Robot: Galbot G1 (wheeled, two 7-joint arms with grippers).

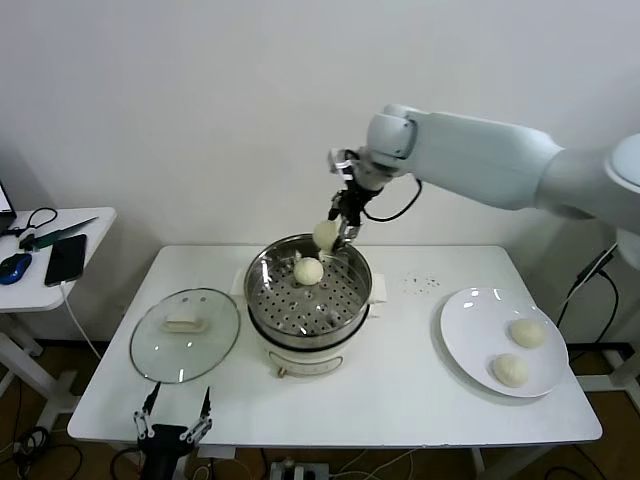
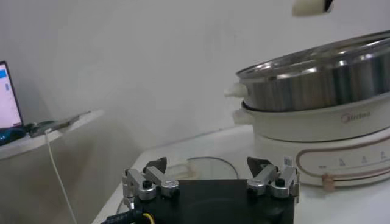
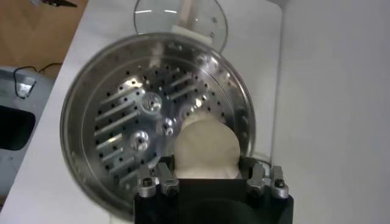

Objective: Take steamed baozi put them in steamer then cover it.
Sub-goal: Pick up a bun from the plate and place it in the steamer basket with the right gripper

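Note:
The shiny steamer (image 1: 308, 300) stands mid-table on its white base, with one steamed baozi (image 1: 308, 270) on the perforated tray. My right gripper (image 1: 337, 230) hangs above the pot's far rim, shut on a second baozi (image 1: 326, 236). In the right wrist view that bun (image 3: 206, 146) fills the gap between the fingers (image 3: 166, 176), over the tray (image 3: 116, 115). The glass cover (image 1: 185, 335) lies flat on the table left of the pot. My left gripper (image 1: 172, 425) waits open at the table's front edge; its wrist view shows nothing between the fingers (image 2: 157, 167).
A white plate (image 1: 470, 320) at the right holds two more buns (image 1: 527, 333) (image 1: 510, 370). A side table (image 1: 85, 225) at the far left carries a phone and a mouse. A wall stands close behind the table.

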